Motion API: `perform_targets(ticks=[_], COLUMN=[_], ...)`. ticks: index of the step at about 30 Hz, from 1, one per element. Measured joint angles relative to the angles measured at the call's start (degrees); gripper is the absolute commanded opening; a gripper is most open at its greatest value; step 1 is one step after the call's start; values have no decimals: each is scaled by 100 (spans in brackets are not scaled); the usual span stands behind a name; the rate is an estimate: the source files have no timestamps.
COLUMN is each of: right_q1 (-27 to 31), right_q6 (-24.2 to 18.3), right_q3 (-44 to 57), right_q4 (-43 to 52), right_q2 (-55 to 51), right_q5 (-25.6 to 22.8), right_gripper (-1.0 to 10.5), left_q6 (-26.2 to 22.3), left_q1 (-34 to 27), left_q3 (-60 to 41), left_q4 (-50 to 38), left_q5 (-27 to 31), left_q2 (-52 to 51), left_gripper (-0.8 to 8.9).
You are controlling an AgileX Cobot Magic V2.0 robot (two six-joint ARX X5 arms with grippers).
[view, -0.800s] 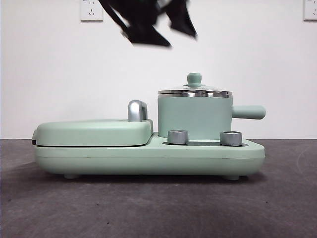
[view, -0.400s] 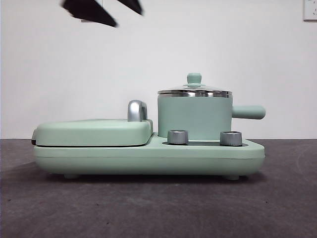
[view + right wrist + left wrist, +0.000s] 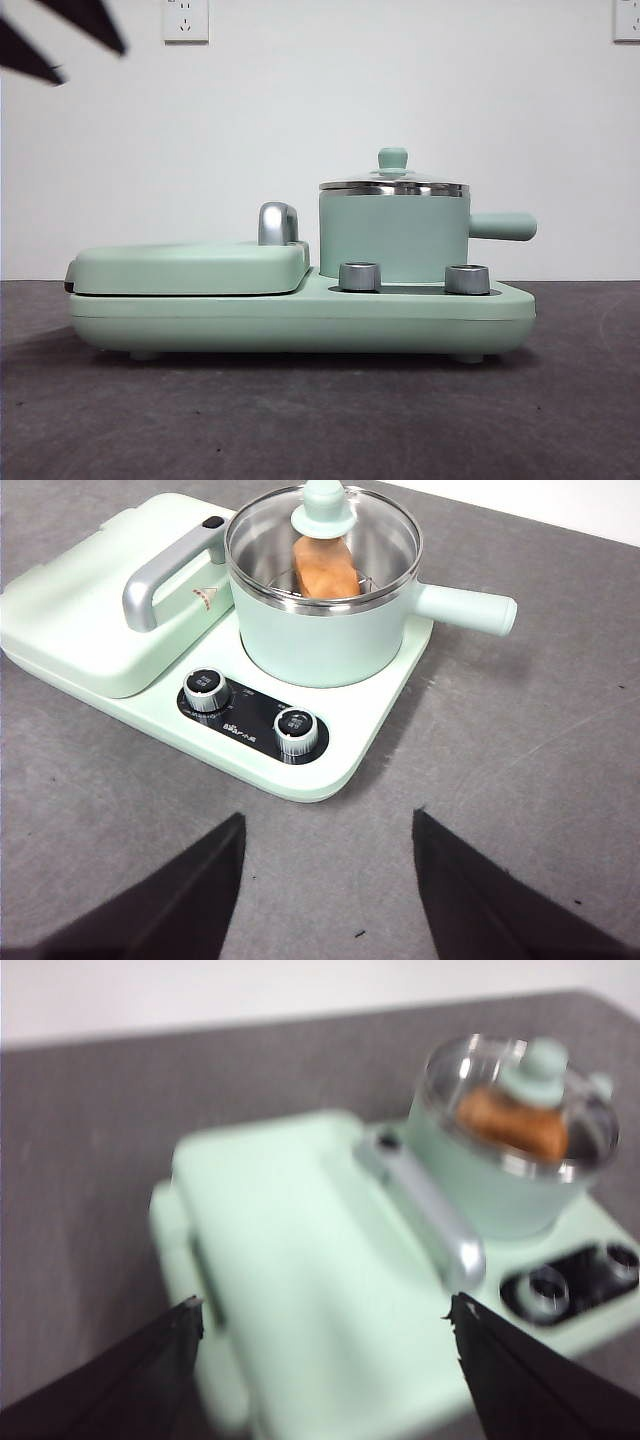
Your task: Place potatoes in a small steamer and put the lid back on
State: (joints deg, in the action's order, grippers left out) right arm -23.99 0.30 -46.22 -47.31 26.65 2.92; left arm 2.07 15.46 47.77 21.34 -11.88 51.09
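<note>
The small steamer [image 3: 330, 620] stood on the mint-green cooker base [image 3: 330, 765], behind two steel dials [image 3: 205, 690]. Its lid [image 3: 322, 542] sat on the steel rim, the knob on top. Through the glass the potato [image 3: 325, 568] lay inside the pot; the left wrist view showed it there too, though blurred. The closed grill plate [image 3: 190, 265] lay beside the pot. The left claw [image 3: 325, 1320] hung above the grill plate, jaws wide apart and empty. The right claw [image 3: 330, 825] hung over the grey bench [image 3: 520, 780] near the base, jaws apart, holding nothing.
</note>
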Motion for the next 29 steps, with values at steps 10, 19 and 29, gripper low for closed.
perform_targets(ticks=[10,19,29], right_q1=[0,0,0], right_q6=[0,4,9], right_q3=[0,0,0], right_q4=[-4,66,98], right_q2=[0,0,0], right_q5=[0,4,4], right_gripper=[258,20,20], left_q6=[367,601,636], left_q1=[-61,-61,-61], left_q3=[-306,-306,-306], left_q4=[1512,1709,1825], left_q5=[0,-17,-15], left_q2=[-1716,-2343,-2378], left_gripper=[394,6,6])
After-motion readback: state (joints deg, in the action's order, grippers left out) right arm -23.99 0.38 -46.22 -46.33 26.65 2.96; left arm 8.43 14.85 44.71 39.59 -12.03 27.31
